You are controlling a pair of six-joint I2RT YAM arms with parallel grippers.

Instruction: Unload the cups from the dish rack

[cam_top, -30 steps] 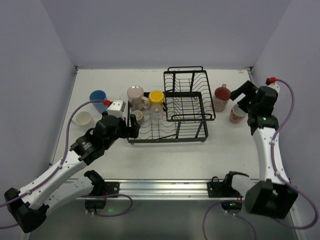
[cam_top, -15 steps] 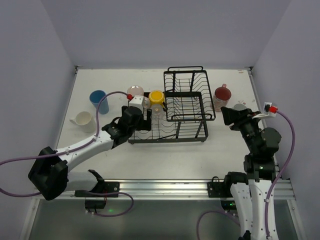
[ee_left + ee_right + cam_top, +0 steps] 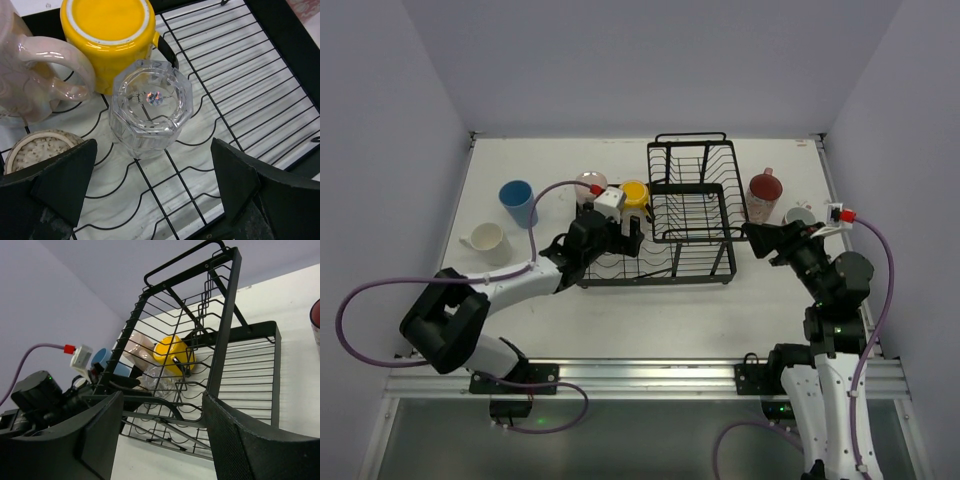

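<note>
On dish rack (image 3: 700, 238): 4 cups (image 3: 150, 107) | on table (image 3: 650, 320): 4 loose cups (image 3: 517, 202)

Black wire dish rack (image 3: 692, 238), flat tray with raised basket. On tray: clear glass (image 3: 150, 107) and yellow mug (image 3: 107, 30) base up, pink mug (image 3: 30, 70) beside. Outside rack, upright: blue tumbler (image 3: 517, 202), white mug (image 3: 488, 243), reddish mug (image 3: 763, 195).

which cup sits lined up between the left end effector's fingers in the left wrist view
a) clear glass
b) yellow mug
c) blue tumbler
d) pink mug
A: the clear faceted glass stands on the black wire dish rack, centred between the spread fingers of the open left end effector, with the yellow ceramic mug beyond it.
</note>
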